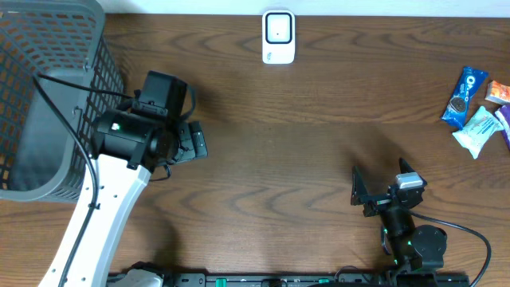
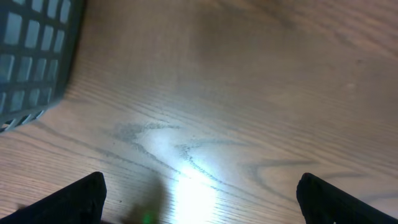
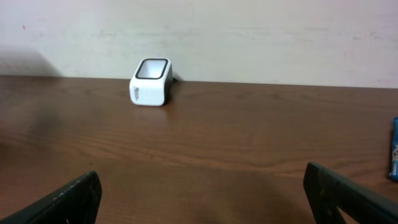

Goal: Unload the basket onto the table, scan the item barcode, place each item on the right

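The white barcode scanner (image 1: 278, 37) stands at the table's far edge; the right wrist view shows the scanner (image 3: 150, 82) upright by the wall. A few snack packets lie at the far right: a blue Oreo pack (image 1: 464, 96), a white-and-teal packet (image 1: 478, 130) and an orange one (image 1: 498, 93). My left gripper (image 1: 198, 140) hovers beside the basket, open and empty, over bare wood (image 2: 199, 211). My right gripper (image 1: 382, 182) sits near the front edge, open, nothing between its fingertips (image 3: 62, 202).
A grey mesh basket (image 1: 48, 104) fills the left side, and its corner (image 2: 31, 50) shows in the left wrist view. A purple packet (image 1: 507, 119) lies at the right edge. The Oreo pack's blue edge (image 3: 394, 149) shows at far right.
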You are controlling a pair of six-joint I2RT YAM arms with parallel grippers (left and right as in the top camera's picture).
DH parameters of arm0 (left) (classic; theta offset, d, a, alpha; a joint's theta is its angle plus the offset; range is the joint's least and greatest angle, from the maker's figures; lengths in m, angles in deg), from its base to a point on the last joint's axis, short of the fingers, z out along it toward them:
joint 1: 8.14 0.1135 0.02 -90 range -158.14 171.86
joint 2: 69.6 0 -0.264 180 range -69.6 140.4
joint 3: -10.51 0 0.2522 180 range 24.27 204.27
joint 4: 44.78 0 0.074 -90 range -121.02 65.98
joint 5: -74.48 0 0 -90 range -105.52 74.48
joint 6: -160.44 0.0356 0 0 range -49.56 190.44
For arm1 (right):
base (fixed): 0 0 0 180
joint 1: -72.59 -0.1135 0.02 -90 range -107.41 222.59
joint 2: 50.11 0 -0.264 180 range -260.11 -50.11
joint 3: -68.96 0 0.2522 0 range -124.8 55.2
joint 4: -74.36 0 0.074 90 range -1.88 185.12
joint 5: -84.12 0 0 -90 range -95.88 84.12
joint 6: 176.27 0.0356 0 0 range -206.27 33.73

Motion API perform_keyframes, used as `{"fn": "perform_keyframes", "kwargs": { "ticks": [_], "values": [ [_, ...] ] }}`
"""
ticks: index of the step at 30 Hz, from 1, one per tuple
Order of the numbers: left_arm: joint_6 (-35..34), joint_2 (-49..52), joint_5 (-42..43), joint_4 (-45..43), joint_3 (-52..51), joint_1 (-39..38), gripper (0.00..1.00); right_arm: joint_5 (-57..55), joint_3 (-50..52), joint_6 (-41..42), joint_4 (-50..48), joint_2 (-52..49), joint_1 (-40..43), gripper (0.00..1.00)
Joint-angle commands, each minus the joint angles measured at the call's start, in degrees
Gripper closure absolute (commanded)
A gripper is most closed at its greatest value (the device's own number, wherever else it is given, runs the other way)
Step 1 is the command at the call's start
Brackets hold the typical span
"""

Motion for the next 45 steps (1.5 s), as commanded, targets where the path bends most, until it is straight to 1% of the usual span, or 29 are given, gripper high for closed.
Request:
{"fn": "perform_keyframes", "kwargs": {
  "ticks": [1,4,7,12,14,17,23,26,30,34,39,45],
  "values": [
    [0.52,-2.03,0.22,-0.98,-4.76,-0.17,0.02,0.52,0.15,-0.42,0.07,0.63,0.76,0.01],
    [0.52,-5.81,1.25,-7.32,-12.00,-0.17,0.02,0.52,0.15,-0.42,0.04,0.63,0.76,0.01],
    [0.87,-10.67,2.95,-17.27,-20.76,-0.15,0.02,0.52,0.15,-0.42,0.04,0.63,0.76,0.01],
    [6.82,-20.13,9.57,-37.20,-36.46,-0.11,0.02,0.52,0.15,-0.42,0.07,0.63,0.76,0.01],
    [7.69,-23.41,10.51,-42.86,-41.38,-0.11,0.02,0.52,0.15,-0.42,0.07,0.63,0.76,0.01],
    [8.17,-27.93,10.47,-49.31,-47.69,-0.11,0.03,0.52,0.15,-0.39,0.07,0.63,0.76,0.01],
    [11.56,-36.72,10.47,-60.46,-58.27,-0.11,0.02,0.52,0.15,-0.42,0.04,0.63,0.76,0.01],
    [12.81,-42.29,10.49,-64.67,-63.04,-0.11,0.02,0.52,0.15,-0.42,0.07,0.63,0.76,0.01],
    [12.87,-49.66,10.45,-66.99,-67.23,-0.09,0.02,0.52,0.15,-0.42,0.04,0.63,0.76,0.01],
    [14.56,-56.08,10.45,-69.09,-70.16,0.33,0.02,0.52,0.15,-0.42,0.07,0.63,0.76,0.01],
    [14.73,-62.23,10.80,-70.73,-73.90,3.08,0.02,0.52,0.15,-0.42,0.04,0.63,0.76,0.01],
    [14.73,-67.87,14.58,-74.97,-78.44,7.67,0.02,0.52,0.15,-0.42,0.04,0.63,0.76,0.01]
  ]
}}
